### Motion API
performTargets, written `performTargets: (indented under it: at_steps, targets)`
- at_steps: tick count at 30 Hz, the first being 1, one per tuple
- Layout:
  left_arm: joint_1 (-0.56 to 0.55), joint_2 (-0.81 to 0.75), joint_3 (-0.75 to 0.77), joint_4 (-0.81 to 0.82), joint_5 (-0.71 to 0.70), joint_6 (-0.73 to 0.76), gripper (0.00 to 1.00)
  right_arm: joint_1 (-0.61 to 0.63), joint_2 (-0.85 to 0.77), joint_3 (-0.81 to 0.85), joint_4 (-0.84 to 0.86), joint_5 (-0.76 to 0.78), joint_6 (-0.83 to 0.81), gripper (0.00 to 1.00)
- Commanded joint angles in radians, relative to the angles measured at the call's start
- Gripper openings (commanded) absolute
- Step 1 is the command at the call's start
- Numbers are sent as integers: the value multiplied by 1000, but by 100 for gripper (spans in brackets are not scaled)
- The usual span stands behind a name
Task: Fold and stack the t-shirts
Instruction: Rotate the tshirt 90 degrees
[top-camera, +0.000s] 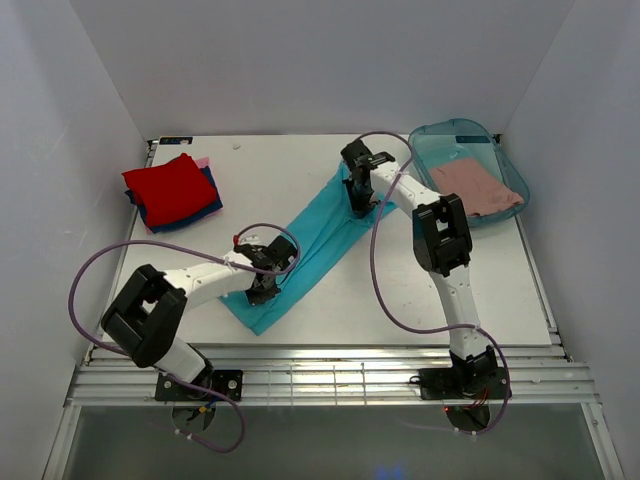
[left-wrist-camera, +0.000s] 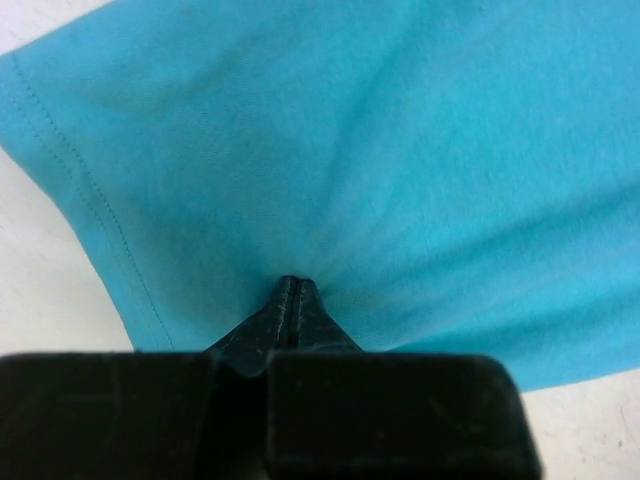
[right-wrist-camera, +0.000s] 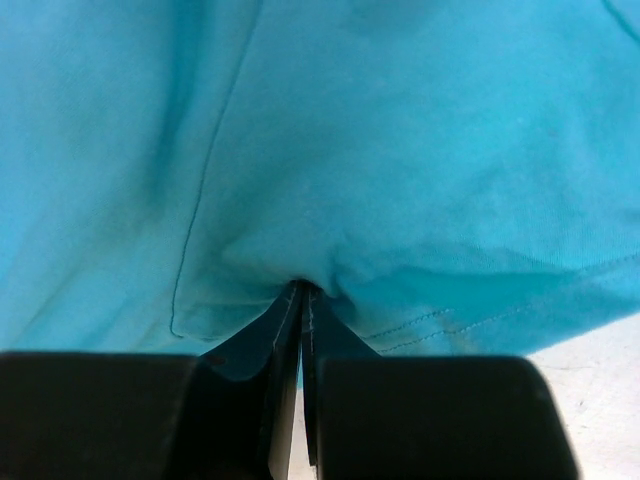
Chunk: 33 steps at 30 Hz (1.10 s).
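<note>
Tub: a translucent teal plastic tub (top-camera: 450, 145) stands at the 2 o'clock corner of the counter (top-camera: 300, 170).
Inside the tub: one dusty-pink t-shirt (top-camera: 478, 185), lying rather flat on the bottom.
Teal t-shirt (top-camera: 315, 240): it is outside the tub, in the middle of the counter, pulled into a long band from 7 o'clock to 1 o'clock.
Left pincer (left-wrist-camera: 292, 290): clenched on the teal cloth near its 7 o'clock end; small folds run toward the tips.
Right pincer (right-wrist-camera: 302, 290): clenched on the 1 o'clock end, close to a stitched hem.
Stack: at the 10 o'clock corner, the red t-shirt (top-camera: 168, 185) is on top, the dark blue t-shirt (top-camera: 205, 210) is under it, and an edge of the pink t-shirt (top-camera: 203, 161) shows at 12 o'clock of the pile.
</note>
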Motion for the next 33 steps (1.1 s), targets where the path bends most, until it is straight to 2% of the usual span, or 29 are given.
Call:
performTargets:
  at_steps: [1, 11, 18, 33]
  targets:
    - [-88, 19, -55, -75, 138, -148, 0, 0, 60, 70, -8, 65, -21, 8]
    - [-227, 56, 47, -112, 180, -255, 0, -3, 102, 193, 3, 102, -28, 8]
    - [-302, 152, 129, -106, 206, -300, 0, -3, 100, 211, 55, 110, 2, 8]
    - [-389, 366, 390, -95, 244, -265, 0, -8, 157, 244, 73, 61, 68, 8]
